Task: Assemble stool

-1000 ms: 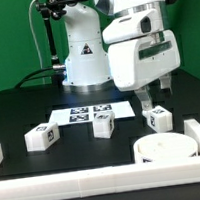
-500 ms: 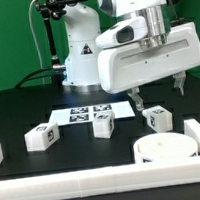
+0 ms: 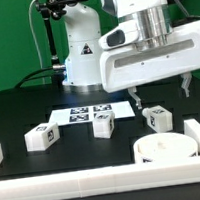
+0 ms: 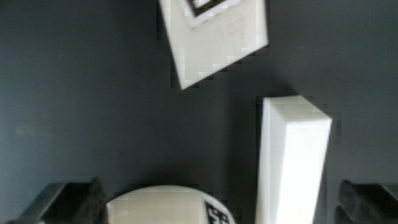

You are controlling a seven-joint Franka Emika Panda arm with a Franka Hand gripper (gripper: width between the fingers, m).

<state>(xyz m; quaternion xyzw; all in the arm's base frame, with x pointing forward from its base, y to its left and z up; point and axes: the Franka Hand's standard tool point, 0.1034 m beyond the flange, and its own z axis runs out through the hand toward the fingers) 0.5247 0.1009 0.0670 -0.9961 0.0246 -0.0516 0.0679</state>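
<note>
The stool's round white seat (image 3: 162, 146) lies at the front on the exterior view's right, beside the white rail. Three tagged white block legs stand apart on the black table: one on the left (image 3: 42, 138), one in the middle (image 3: 104, 126), one behind the seat (image 3: 158, 120). My gripper (image 3: 162, 91) hangs open above the seat and the rightmost leg, touching nothing. In the wrist view the seat (image 4: 169, 207) shows between my spread fingers (image 4: 71, 200), with the gripper (image 4: 217, 208) holding nothing.
The marker board (image 3: 89, 113) lies flat behind the legs and does not show in the wrist view. A white rail (image 3: 97, 179) runs along the front and a rail (image 4: 297, 160) runs beside the seat. The robot base (image 3: 83, 60) stands at the back.
The hand has turned about its axis, so the fingers now stand spread side by side across the exterior view, and it has drifted slightly to the right. The parts have not moved.
</note>
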